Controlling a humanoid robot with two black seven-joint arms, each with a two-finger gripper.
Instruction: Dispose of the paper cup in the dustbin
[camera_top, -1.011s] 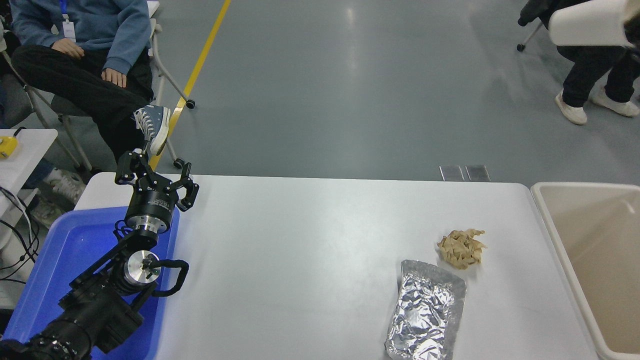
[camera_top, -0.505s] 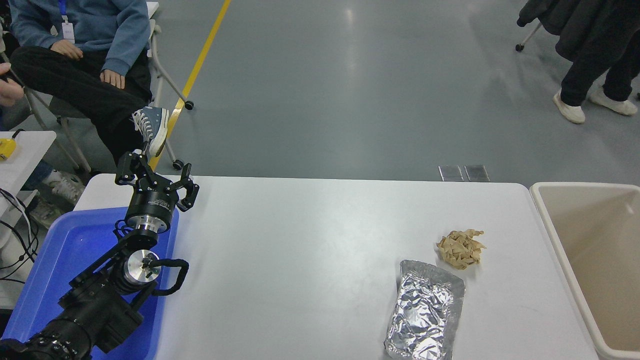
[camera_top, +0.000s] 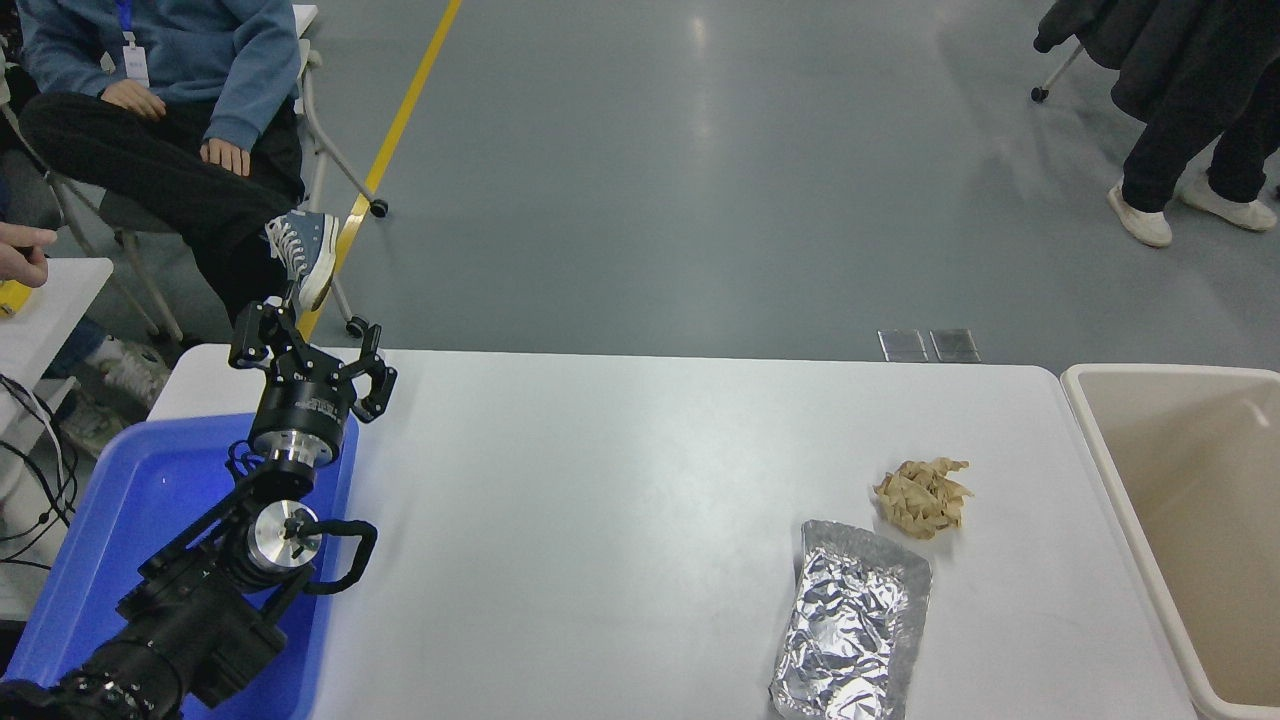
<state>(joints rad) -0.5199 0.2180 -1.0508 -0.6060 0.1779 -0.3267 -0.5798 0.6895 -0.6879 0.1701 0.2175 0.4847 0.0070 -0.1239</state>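
The beige dustbin (camera_top: 1105, 470) stands at the table's right edge, its inside showing no cup in the part I can see. The paper cup is not in view anywhere on the table. My left gripper (camera_top: 308, 343) is parked at the lower left over the blue tray, its fingers spread open and empty. My right arm and gripper are out of view.
A crumpled brown paper wad (camera_top: 922, 496) and a foil tray (camera_top: 852, 622) lie on the white table (camera_top: 600, 520) near the dustbin. A blue plastic tray (camera_top: 120, 520) sits at the left. A person sits at the far left; another stands at the top right.
A white object held at the top right a second ago is gone from view. A hand has come in at the left edge. My left arm has not moved.
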